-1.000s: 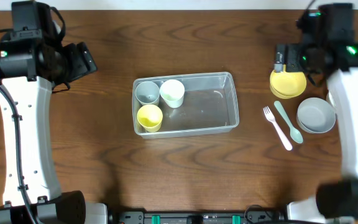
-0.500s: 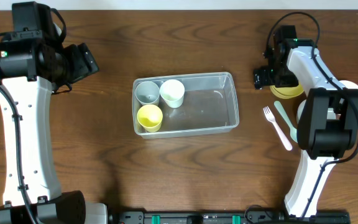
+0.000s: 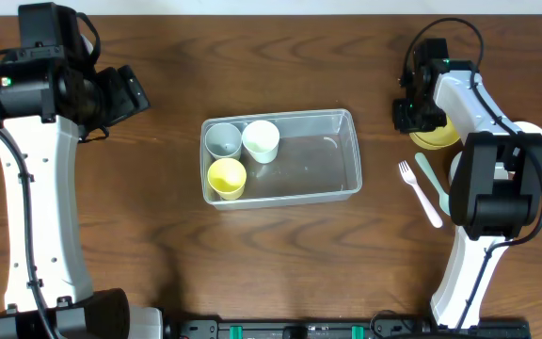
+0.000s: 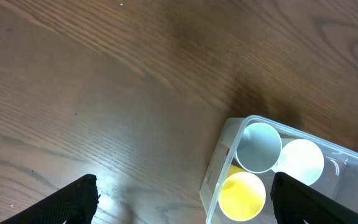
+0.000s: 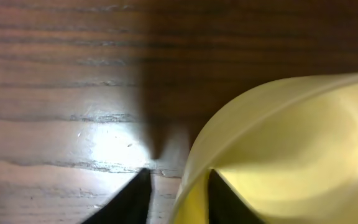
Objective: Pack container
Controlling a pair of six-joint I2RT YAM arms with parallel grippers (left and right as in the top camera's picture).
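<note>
Container (image 3: 313,165) sits mid-desk, well apart from both arms. Its left end already holds a grey cup (image 3: 222,139), a white cup (image 3: 262,140) and a yellow cup (image 3: 226,177), and the rest of its floor is bare.

Our right tool (image 5: 179,193) is down at the yellow bowl (image 3: 438,137), off to the container's right, with one finger outside the bowl's wall and one inside. A sliver of desk shows between the outer finger and the wall, so we judge the jaws narrowly open and not yet clamped. Our left tool (image 4: 184,180) hangs wide open above the desk, holding nothing.

The main risk, as we see it, is the grip itself. Pinching a thin, curved wall at one edge leaves the bowl free to pivot, so it could tip or slide out on the lift. If the jaws close unevenly, the bowl may skid instead of being caught, and the fork (image 3: 422,198) and spoon (image 3: 429,177) lie near enough to be shoved.

Placement is our second worry. The bowl looks wide against the container's free space, so a low or tilted approach could snag the rim, drag the light tub, or knock the cups.
</note>
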